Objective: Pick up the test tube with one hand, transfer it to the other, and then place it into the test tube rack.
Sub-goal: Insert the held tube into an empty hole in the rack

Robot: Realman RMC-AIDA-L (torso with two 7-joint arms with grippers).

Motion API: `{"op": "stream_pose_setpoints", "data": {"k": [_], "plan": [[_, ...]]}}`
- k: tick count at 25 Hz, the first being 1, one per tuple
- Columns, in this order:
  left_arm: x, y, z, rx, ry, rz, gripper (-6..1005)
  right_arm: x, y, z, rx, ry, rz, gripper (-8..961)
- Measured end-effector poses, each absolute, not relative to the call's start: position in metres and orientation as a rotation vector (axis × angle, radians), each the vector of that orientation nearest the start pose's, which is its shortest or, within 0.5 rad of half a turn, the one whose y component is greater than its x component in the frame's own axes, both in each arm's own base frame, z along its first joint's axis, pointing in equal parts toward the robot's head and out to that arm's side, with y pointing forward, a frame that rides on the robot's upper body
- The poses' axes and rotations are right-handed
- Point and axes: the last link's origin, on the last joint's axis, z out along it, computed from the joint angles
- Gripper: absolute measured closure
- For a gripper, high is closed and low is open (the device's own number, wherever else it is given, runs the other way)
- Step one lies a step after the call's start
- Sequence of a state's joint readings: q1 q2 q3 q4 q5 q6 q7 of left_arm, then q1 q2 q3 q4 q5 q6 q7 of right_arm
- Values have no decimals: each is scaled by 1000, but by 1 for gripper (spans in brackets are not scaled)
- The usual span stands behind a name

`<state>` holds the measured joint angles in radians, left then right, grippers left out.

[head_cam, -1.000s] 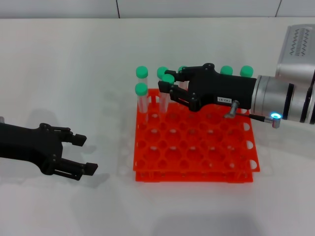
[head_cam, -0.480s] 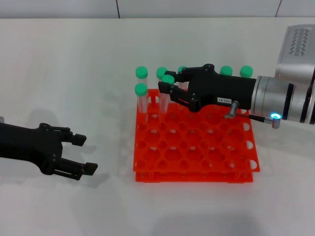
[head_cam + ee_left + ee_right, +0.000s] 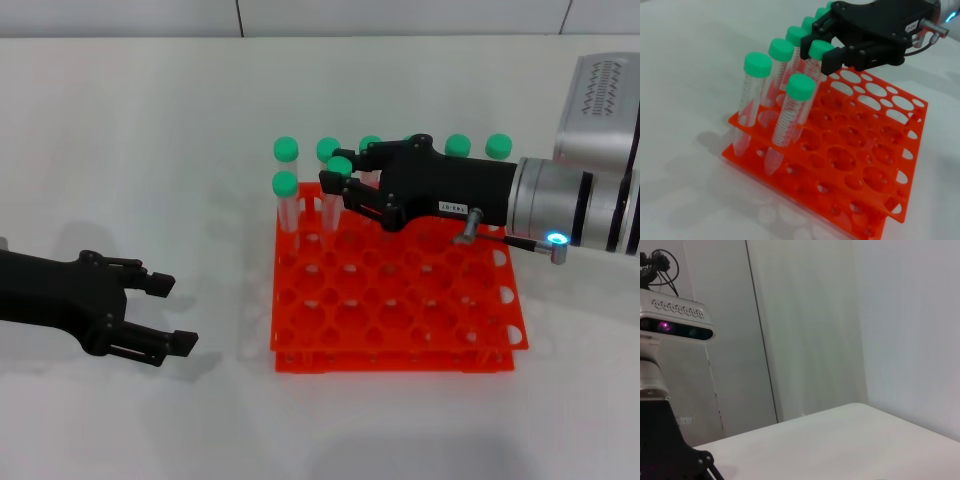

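Note:
The orange-red test tube rack (image 3: 400,325) stands at mid-table and fills the left wrist view (image 3: 867,172). My right gripper (image 3: 335,187), black with a white number label, reaches over the rack's back left part. It is shut on a green-capped test tube (image 3: 339,166) just under the cap. The tube stands nearly upright with its lower end in a hole of the second row (image 3: 812,75). My left gripper (image 3: 171,312) is open and empty, low over the table to the left of the rack.
Several other green-capped tubes stand in the rack's back rows, such as one at the far left corner (image 3: 287,150) and one just in front of it (image 3: 286,185). The right wrist view shows only a wall, a camera head (image 3: 675,325), the white table and part of a black gripper.
My right gripper has hardly moved and still holds the tube. The left arm has not moved.

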<state>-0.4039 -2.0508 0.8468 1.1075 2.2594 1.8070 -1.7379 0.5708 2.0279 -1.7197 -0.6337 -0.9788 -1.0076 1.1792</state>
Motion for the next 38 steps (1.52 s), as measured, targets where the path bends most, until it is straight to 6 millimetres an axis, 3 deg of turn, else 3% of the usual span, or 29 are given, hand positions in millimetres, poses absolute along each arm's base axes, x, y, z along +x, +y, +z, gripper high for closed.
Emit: {"op": "stream_pose_setpoints", "data": {"k": [38], "plan": [[-273,293,47,-2930,-774,-141,113,178,358,-76,-2675,388,828,674]]}}
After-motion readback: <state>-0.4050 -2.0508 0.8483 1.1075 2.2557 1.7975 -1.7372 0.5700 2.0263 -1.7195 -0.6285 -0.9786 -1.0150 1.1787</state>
